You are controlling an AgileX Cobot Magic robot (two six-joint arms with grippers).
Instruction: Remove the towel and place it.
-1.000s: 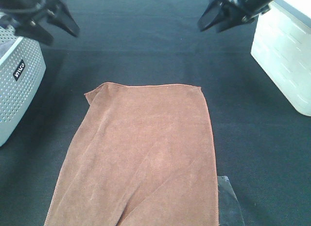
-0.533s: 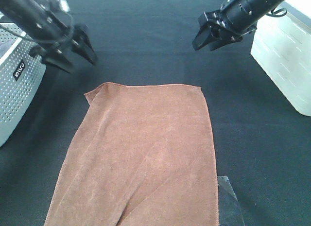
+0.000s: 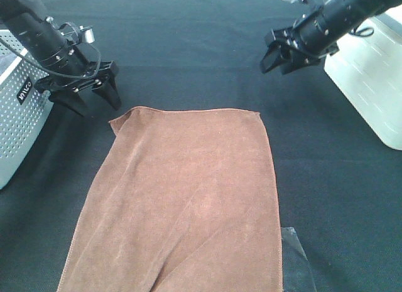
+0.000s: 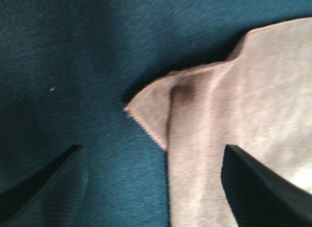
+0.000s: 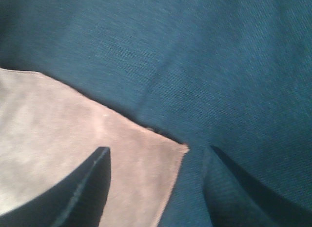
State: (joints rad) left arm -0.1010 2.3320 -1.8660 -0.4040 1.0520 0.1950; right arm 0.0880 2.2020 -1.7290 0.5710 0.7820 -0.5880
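Observation:
The rust-brown towel (image 3: 185, 198) lies flat on the black table cloth, running from the middle to the near edge. Its far-left corner is slightly folded. My left gripper (image 3: 91, 100) is open and empty, low, just beyond that folded corner. In the left wrist view the corner (image 4: 156, 102) lies between the two fingertips (image 4: 53, 180). My right gripper (image 3: 281, 56) is open and empty, higher, beyond the towel's far-right corner. In the right wrist view that corner (image 5: 173, 151) shows between the fingers (image 5: 87, 188).
A grey perforated basket (image 3: 19, 116) stands at the left edge, close to my left arm. A white bin (image 3: 370, 72) stands at the right, behind my right arm. A clear plastic piece (image 3: 295, 260) lies by the towel's near-right edge.
My left gripper has come down and toward the towel's far-left corner. My right gripper has lowered. The towel has not moved.

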